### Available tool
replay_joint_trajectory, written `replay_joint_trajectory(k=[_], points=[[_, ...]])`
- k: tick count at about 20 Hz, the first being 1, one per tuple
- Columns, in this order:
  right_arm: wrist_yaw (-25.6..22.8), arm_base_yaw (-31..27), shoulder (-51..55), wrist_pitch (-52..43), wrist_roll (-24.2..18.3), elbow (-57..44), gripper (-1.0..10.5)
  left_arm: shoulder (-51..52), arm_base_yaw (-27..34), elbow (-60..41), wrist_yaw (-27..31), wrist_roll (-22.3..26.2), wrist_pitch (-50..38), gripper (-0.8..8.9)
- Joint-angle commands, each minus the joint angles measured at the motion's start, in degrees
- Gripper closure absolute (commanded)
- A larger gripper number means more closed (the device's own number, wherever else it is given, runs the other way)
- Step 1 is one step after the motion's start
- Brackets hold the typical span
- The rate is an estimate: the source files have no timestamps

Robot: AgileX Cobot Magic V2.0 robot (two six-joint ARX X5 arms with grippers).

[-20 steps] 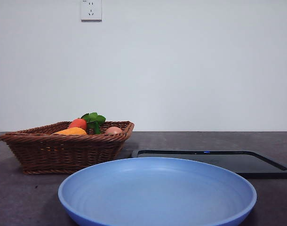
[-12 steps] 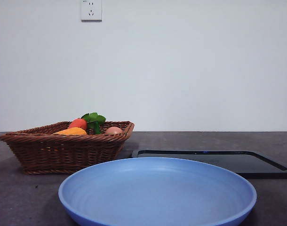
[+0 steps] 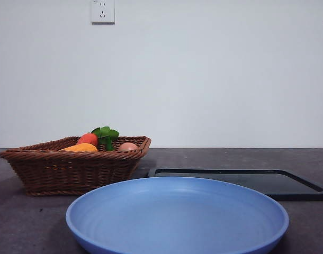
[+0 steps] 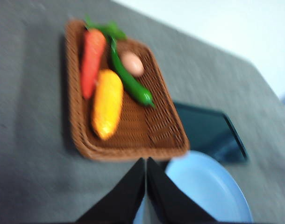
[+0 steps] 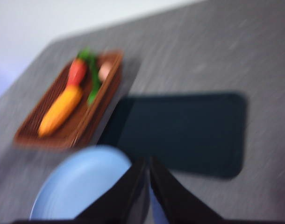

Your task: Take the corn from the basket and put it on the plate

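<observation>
The corn (image 4: 107, 103) lies flat in the brown wicker basket (image 4: 157, 134), beside a red-orange carrot (image 4: 91, 58). In the front view only the corn's orange-yellow top (image 3: 81, 147) shows above the basket's rim (image 3: 71, 155). The light-blue plate (image 3: 177, 218) sits bare at the near middle. My left gripper (image 4: 146, 162) hovers high, short of the basket's near end, jaws shut on nothing. Over the plate's edge (image 5: 81, 179), my right gripper (image 5: 147, 161) is likewise high and shut. The corn (image 5: 60, 112) and basket (image 5: 100, 100) show blurred in the right wrist view. Neither arm shows in the front view.
A long green vegetable (image 4: 130, 81) and a pale egg (image 4: 132, 63) share the basket with the corn. A flat black tray (image 3: 241, 180) lies right of the basket, behind the plate. A white wall stands at the back of the dark grey table (image 3: 24, 222).
</observation>
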State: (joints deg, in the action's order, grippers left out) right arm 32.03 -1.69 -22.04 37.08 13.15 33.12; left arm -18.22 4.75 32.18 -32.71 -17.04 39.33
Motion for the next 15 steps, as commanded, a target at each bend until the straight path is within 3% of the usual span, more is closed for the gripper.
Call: replay_joint_trajectory(k=[1, 7, 11, 15], points=[[1.2, 1.6, -3.2, 5.3, -8.3, 3.1, 9.4, -1.7, 0.0, 2.4, -2.5, 6.1, 3.1, 8.06], [1.0, 6.6, -8.5, 13.4, -11.9, 6.4, 9.4, -5.0, -1.7, 5.3, -3.7, 11.1, 11.3, 8.06], [1.0, 10.6, -10.5, 14.4, -11.7, 6.8, 9.4, -5.7, -3.6, 5.8, -3.7, 12.1, 14.3, 8.06], [1.0, 12.1, -11.7, 14.2, -8.4, 6.8, 9.4, -5.7, -4.0, 5.8, -3.7, 12.0, 14.9, 7.96]])
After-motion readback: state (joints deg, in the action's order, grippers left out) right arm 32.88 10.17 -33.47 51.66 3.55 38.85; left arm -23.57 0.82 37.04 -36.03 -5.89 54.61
